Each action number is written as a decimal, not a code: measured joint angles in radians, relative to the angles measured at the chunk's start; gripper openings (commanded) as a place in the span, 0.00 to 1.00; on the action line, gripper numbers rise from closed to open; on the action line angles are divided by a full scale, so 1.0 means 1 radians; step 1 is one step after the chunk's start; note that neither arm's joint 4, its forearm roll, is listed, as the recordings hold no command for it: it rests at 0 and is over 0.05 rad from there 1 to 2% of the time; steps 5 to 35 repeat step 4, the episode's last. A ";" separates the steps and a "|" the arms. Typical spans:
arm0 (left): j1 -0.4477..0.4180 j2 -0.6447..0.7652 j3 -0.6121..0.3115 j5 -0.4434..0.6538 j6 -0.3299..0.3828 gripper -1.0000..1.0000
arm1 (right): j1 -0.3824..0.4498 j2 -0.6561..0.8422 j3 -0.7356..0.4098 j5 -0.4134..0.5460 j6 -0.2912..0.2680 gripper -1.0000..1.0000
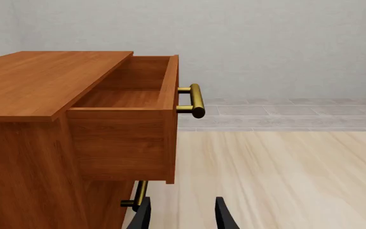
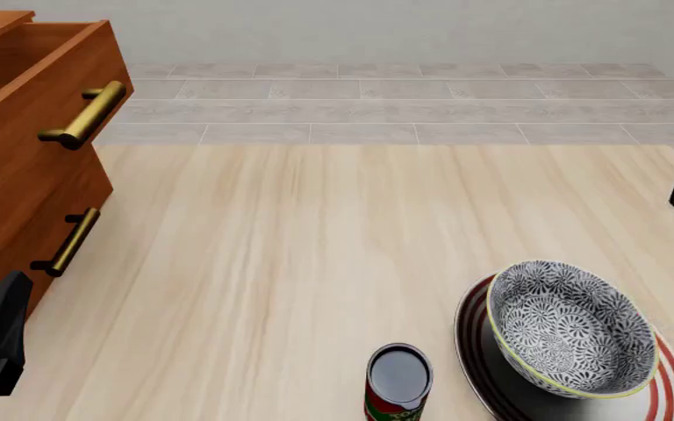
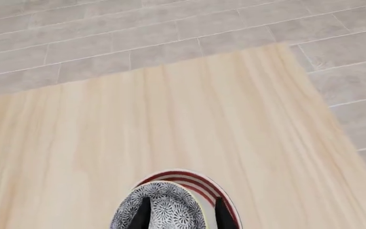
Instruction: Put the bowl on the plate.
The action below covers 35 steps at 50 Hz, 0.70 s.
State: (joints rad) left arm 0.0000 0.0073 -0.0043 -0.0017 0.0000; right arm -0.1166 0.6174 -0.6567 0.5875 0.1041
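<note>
I counted one bowl (image 2: 570, 328) and one plate (image 2: 669, 390) on the table (image 2: 313, 254), and one can (image 2: 399, 382). There was one wooden cabinet (image 2: 10, 175) with two drawers and two brass handles, an upper handle (image 2: 84, 115) and a lower handle (image 2: 67, 242). Of my own grippers I saw two: the left gripper (image 1: 181, 217) and the right gripper (image 3: 181, 213), each showing two dark fingers in its wrist view.
</note>
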 measured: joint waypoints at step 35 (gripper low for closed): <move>0.000 0.000 0.000 0.000 0.000 1.00 | 0.007 0.004 -0.036 0.010 -0.003 1.00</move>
